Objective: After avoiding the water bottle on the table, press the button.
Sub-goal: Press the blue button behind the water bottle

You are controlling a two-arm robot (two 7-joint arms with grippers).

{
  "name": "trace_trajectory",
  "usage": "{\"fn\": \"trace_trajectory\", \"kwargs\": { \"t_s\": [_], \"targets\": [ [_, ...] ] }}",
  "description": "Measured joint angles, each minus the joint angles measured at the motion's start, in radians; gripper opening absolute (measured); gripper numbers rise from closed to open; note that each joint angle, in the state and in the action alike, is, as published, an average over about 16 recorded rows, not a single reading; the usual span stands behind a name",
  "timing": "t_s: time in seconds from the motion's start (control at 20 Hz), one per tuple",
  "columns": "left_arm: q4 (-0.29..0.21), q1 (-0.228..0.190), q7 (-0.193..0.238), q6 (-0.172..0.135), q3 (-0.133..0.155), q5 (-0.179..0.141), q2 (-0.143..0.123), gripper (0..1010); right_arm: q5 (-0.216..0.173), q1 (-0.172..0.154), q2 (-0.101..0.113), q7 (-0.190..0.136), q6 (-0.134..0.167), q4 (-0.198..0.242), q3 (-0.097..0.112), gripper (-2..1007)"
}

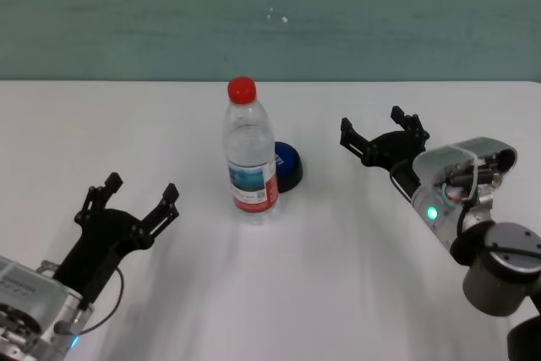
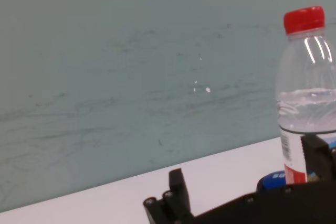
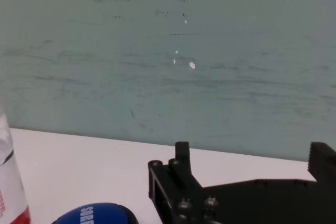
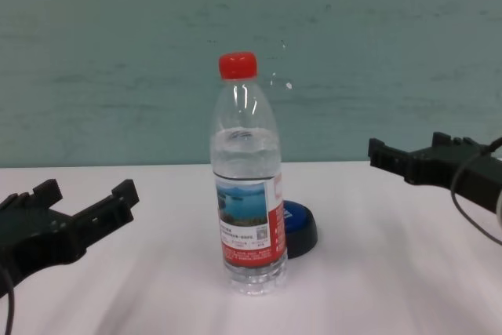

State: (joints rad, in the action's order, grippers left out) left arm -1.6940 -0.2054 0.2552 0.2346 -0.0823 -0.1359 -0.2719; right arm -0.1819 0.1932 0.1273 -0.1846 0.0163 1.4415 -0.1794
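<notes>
R gripper [image 1: 382,130]: fingers spread wide, holding nothing, raised above the desk [image 1: 355,276] to the right of the targets and pointing past them. In the R wrist view the blue button [image 3: 95,214] shows low and near, w/ the bottle's edge at the frame border.

L gripper [image 1: 135,202]: also wide open, empty, low over the near-left desk area, well apart from the bottle. Looks parked.

Water bottle [image 1: 250,151]: upright, red cap on, partly filled, standing at desk centre. Button [image 1: 288,165]: directly behind and slightly right of the bottle, just beside its base; contact between the two cannot be confirmed. In the chest view the bottle hides the button's left part.

Judged state: approach phase, button not yet pressed.

Hazards:
- Tip-over. Bottle is tall w/ a narrow base; a side knock from a finger or the wrist housing would likely topple it. Cause: approaching too far to the left, or from the front.
- Open fingers widen the swept path. The finger nearer the bottle may clip the label during descent.
- Off-centre press. The domed top may let a fingertip slide off, possibly into the bottle.
- Button shift. A slanted push could slide the base on the smooth desk into the bottle.

Suggested: R-side, top-down descent.
</notes>
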Motion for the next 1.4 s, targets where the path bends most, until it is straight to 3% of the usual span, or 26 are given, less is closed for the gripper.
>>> {"fn": "trace_trajectory", "kwargs": {
  "t_s": [0.75, 1.4],
  "targets": [
    [0.0, 0.0, 0.0, 0.0, 0.0, 0.0, 0.0, 1010, 0.005, 0.124, -0.021, -0.037, -0.033, -0.17, -0.044, 1004],
    [0.0, 0.0, 0.0, 0.0, 0.0, 0.0, 0.0, 1010, 0.004, 0.206, -0.037, -0.066, -0.053, -0.292, -0.076, 1004]
  ]
}}
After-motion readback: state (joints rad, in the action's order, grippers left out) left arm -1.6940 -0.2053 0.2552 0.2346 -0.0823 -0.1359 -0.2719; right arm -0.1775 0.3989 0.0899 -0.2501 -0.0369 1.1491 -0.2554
